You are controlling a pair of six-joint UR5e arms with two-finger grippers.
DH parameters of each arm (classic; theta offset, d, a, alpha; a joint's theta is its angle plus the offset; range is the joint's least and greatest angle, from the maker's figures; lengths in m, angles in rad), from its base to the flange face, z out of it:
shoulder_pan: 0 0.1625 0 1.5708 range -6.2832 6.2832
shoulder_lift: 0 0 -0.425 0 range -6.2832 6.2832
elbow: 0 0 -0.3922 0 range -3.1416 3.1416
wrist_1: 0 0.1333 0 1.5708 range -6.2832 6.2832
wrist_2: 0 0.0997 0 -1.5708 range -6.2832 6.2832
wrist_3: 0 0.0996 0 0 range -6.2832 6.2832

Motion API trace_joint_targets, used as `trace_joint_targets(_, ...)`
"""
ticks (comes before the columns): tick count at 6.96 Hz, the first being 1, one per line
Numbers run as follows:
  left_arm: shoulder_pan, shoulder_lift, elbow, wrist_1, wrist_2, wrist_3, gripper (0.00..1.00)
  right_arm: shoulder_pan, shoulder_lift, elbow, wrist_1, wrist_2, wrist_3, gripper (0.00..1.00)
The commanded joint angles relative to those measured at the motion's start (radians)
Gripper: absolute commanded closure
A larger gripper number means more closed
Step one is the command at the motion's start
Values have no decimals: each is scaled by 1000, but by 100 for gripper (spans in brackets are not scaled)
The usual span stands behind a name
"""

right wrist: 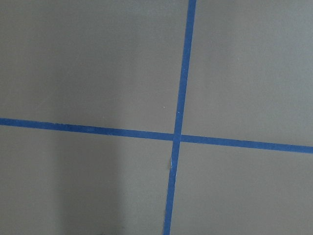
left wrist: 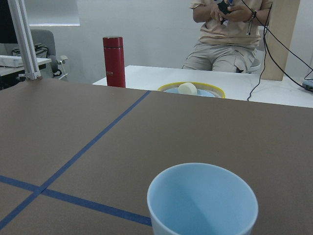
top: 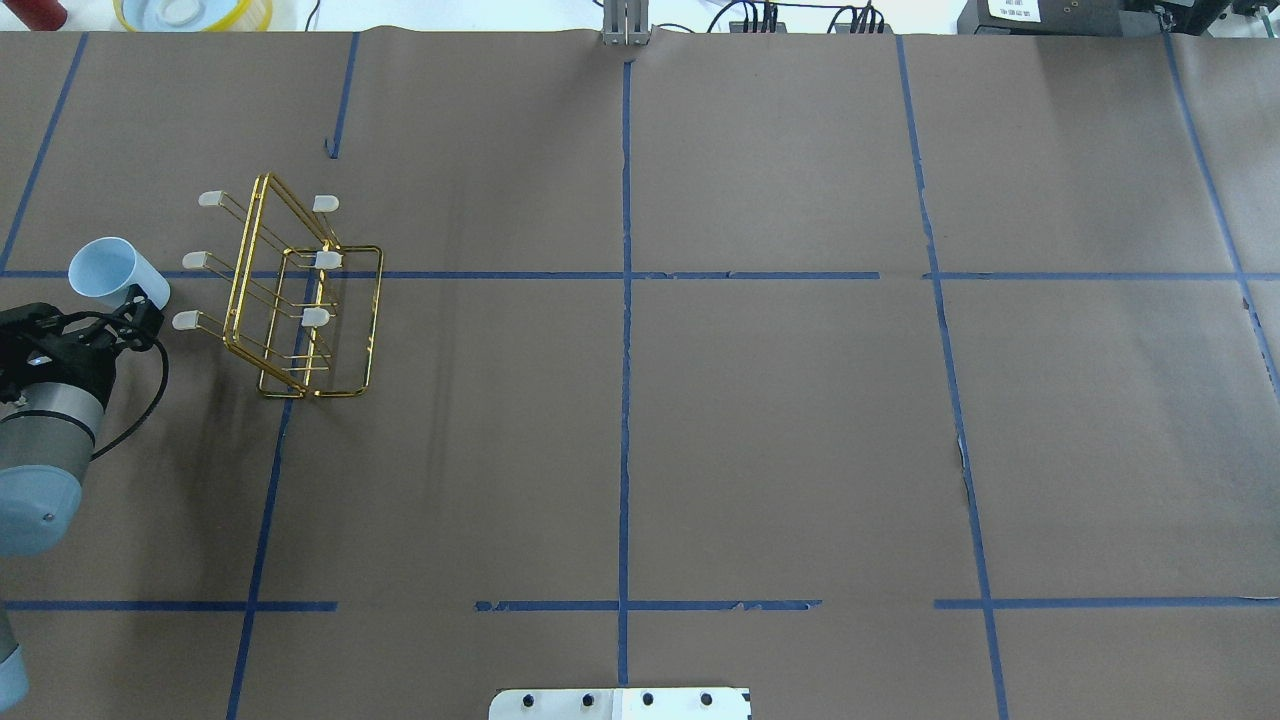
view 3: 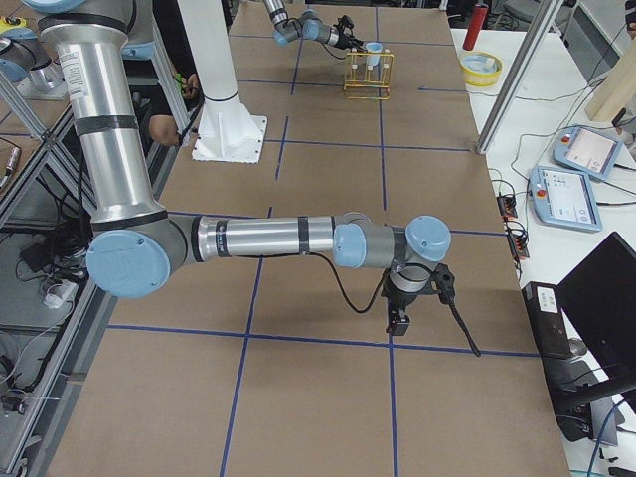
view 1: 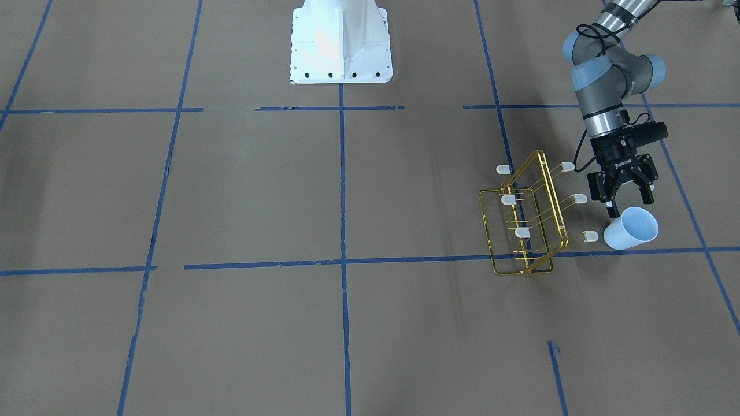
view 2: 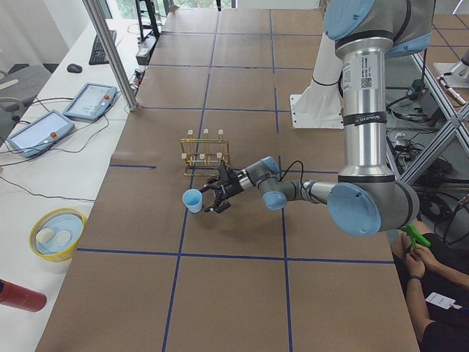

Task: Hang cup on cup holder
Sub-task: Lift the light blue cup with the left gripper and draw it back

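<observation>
Cup [view 1: 631, 228]: pale blue, seen standing upright with its mouth up on the table [view 1: 231, 190]. It was not hung on any prong.
Where the cup was: just beside the rack [view 1: 554, 199], on the side nearest the left arm, close to one of the white caps [view 1: 590, 236].
Rack: made of gold wire and set upright on its flat base. Six thin prongs were seen sticking out, three to each side, each tipped with a white cap.
Left gripper [view 1: 629, 202]: held low and level on the robot's side of the cup. Its fingers were spread wide apart and nothing was gripped. The cup was found right at the fingertips, but whether it was touched could not be told.
Left wrist view: the cup's round mouth was seen at the bottom, very near.
Right gripper [view 3: 397, 323]: pointed down at the table, well apart from the cup and the rack, at the other end. It was shown only in a side view, so whether its fingers were open or closed could not be told.
Table: covered in brown paper and crossed by blue tape lines [view 1: 342, 190].
Past the table: a red bottle [left wrist: 113, 61], a yellow bowl [left wrist: 193, 89] and a seated person [left wrist: 230, 34] were seen.
</observation>
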Motion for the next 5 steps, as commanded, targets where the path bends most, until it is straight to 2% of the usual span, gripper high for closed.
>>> trace_joint_targets(1,2,-35,30,-1,16,-1,0,0,0,0,-1,0,0,0)
trace_joint_targets(5,56,-38,81,-13,68,-28,0,0,0,0,-1,0,0,0)
